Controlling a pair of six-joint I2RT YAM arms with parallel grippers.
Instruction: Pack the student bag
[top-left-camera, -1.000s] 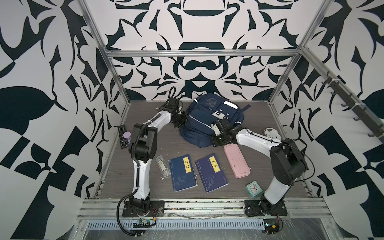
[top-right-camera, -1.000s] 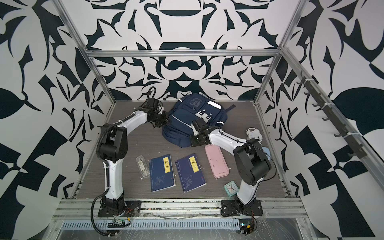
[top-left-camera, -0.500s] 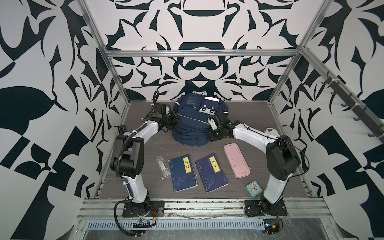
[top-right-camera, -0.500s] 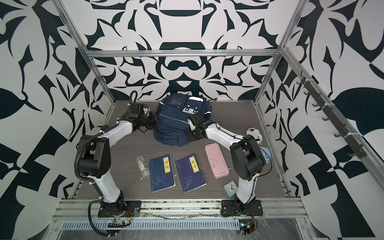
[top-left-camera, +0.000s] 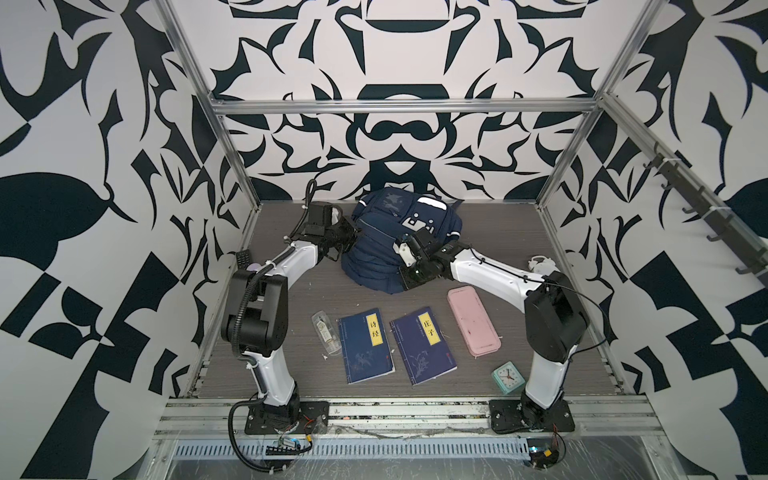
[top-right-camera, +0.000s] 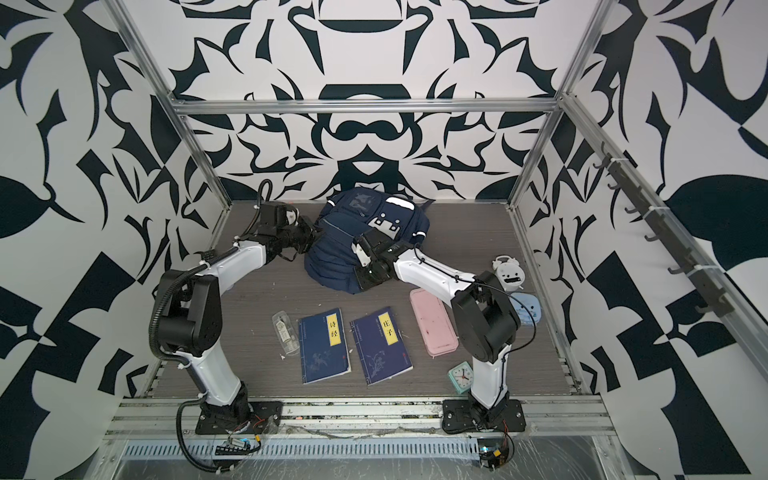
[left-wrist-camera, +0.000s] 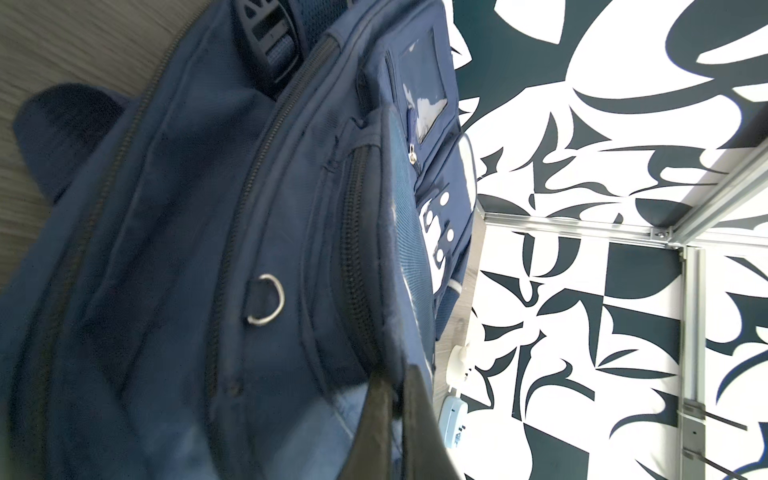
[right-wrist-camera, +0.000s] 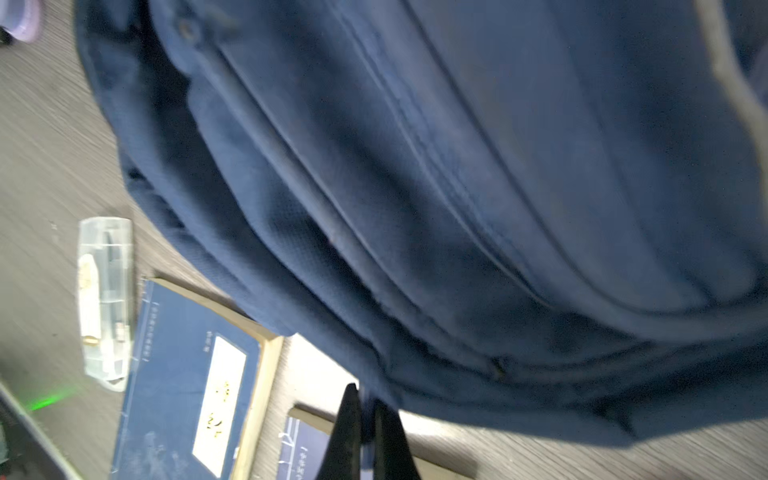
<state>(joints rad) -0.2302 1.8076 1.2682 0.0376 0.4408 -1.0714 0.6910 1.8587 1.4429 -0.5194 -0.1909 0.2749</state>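
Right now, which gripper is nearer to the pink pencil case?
Right. The right gripper pinches the student bag near the pencil case; the left gripper grips its opposite side, farther away.

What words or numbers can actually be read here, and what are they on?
"诗经" on the yellow label of the left blue book.
"庄子" on the yellow label of the right blue book.
Too small to read: the fine print on both covers, and the dial of the mint clock.
The student bag shows no readable text.
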